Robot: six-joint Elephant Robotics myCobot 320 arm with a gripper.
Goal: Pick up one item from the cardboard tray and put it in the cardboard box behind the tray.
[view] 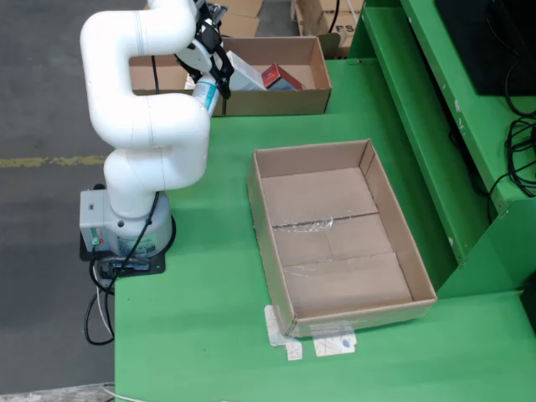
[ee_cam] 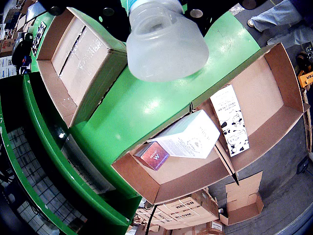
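My gripper [view: 208, 92] is a black fingered one [ee_cam: 166, 41] on the white arm, holding a blue-and-white bottle. It hangs above the green table, just in front of the cardboard tray [view: 276, 102]. In the wrist view the tray [ee_cam: 274, 63] holds a white box [ee_cam: 190, 137], a small red-purple box [ee_cam: 152, 155] beside it, and a flat black-and-white patterned pack [ee_cam: 232, 120] past a divider. The fixed view shows the white box [view: 243, 74] and the red box [view: 279, 77]. The large empty cardboard box [view: 327, 201] lies open at the table's middle and appears as the empty box [ee_cam: 78, 58] in the wrist view.
The arm's base [view: 126, 230] stands at the table's left edge with cables hanging down. A raised green shelf [view: 435, 126] runs along the right side. More cartons [view: 331, 17] are stacked beyond the tray. White tape scraps [view: 322, 343] lie in front of the empty box.
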